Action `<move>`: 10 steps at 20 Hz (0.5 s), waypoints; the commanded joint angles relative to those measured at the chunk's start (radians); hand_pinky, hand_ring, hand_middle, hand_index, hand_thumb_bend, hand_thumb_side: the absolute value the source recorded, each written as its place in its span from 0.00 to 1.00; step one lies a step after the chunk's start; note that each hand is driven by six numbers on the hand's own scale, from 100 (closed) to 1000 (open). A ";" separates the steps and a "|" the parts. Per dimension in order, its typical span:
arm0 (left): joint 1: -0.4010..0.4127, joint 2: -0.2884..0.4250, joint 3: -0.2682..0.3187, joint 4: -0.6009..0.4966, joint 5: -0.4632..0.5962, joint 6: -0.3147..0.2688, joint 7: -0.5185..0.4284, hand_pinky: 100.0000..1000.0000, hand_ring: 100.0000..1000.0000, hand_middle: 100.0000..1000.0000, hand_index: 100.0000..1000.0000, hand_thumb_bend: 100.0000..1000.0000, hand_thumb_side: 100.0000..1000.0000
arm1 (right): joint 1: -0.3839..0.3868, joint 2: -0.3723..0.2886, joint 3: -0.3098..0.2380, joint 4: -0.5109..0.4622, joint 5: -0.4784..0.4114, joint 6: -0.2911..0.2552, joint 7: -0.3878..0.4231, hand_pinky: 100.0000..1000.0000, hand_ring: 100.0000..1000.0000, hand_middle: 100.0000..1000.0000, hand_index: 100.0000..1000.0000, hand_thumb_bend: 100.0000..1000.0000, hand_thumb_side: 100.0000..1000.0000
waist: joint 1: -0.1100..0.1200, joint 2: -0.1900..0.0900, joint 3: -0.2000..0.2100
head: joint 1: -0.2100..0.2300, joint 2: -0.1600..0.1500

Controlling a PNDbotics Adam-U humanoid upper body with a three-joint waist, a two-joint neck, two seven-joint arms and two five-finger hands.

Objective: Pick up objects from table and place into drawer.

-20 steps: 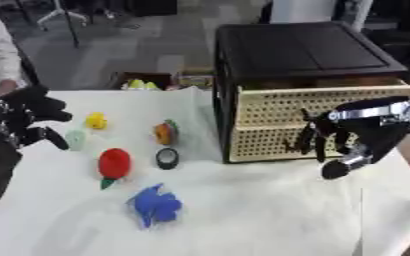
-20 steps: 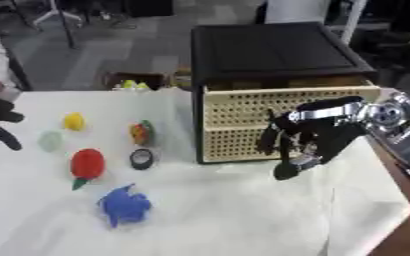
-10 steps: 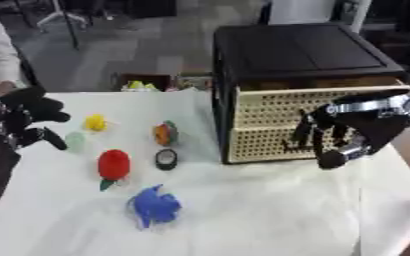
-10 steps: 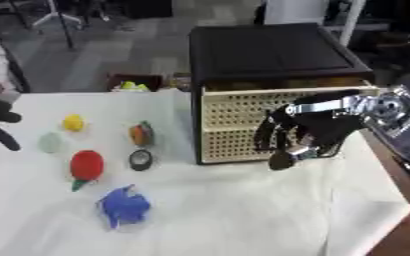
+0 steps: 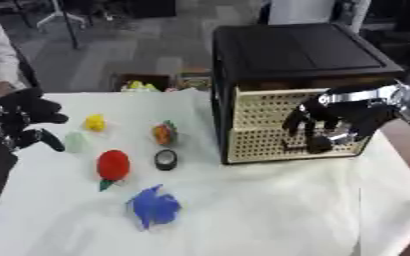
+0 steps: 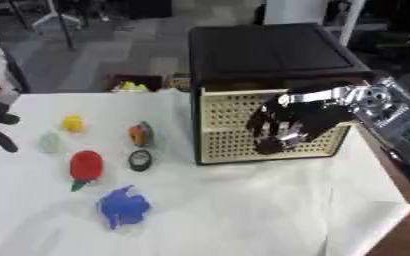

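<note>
The black drawer cabinet [image 5: 305, 65] stands on the table [image 5: 243, 215], its wicker drawers [image 5: 270, 125] closed (contents hidden). The right hand [image 5: 335, 122], fingers curled and empty, hangs at the drawer fronts. The left hand [image 5: 20, 122] rests with fingers relaxed. A red strawberry toy [image 5: 112, 165], blue crumpled object [image 5: 153, 207] and tape roll [image 5: 166, 159] lie on the table.

Grey floor [image 5: 121, 45] behind, with what may be chair legs [image 5: 60, 20] (blurred).

White cloth is lying creased over the worktop [image 5: 243, 210]; the black matt-topped cabinet [image 5: 300, 52] is showing beige perforated drawer fronts [image 5: 261, 125]; the blue crumpled toy [image 5: 153, 206] is looking soft.
</note>
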 commanded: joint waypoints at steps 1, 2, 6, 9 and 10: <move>-0.010 0.004 0.006 -0.017 0.000 -0.001 -0.005 0.48 0.71 0.68 0.86 0.04 1.00 | -0.011 -0.015 -0.014 0.003 0.005 -0.006 -0.008 0.07 0.58 0.70 0.83 0.61 0.61 | 0.000 -0.010 0.001 | 0.003 -0.006; -0.010 0.003 0.006 -0.017 0.000 -0.001 -0.006 0.48 0.71 0.68 0.86 0.04 1.00 | -0.008 -0.017 -0.016 -0.004 0.001 -0.009 -0.010 0.07 0.57 0.70 0.83 0.60 0.63 | 0.000 -0.010 0.000 | 0.004 -0.006; -0.010 0.003 0.008 -0.017 0.003 0.002 -0.002 0.48 0.70 0.68 0.86 0.04 1.00 | 0.020 -0.036 -0.034 -0.059 -0.022 -0.022 -0.021 0.05 0.57 0.70 0.83 0.60 0.68 | -0.001 -0.012 -0.002 | 0.011 -0.005; -0.010 0.003 0.008 -0.017 0.005 0.004 0.001 0.48 0.70 0.68 0.86 0.04 1.00 | 0.048 -0.056 -0.050 -0.114 -0.043 -0.027 -0.035 0.03 0.57 0.70 0.83 0.60 0.72 | -0.001 -0.015 -0.003 | 0.014 -0.006; -0.009 0.003 0.008 -0.017 0.006 0.004 0.001 0.48 0.70 0.68 0.86 0.04 1.00 | 0.058 -0.063 -0.056 -0.136 -0.050 -0.033 -0.042 0.03 0.57 0.70 0.83 0.61 0.75 | -0.002 -0.016 -0.004 | 0.015 -0.006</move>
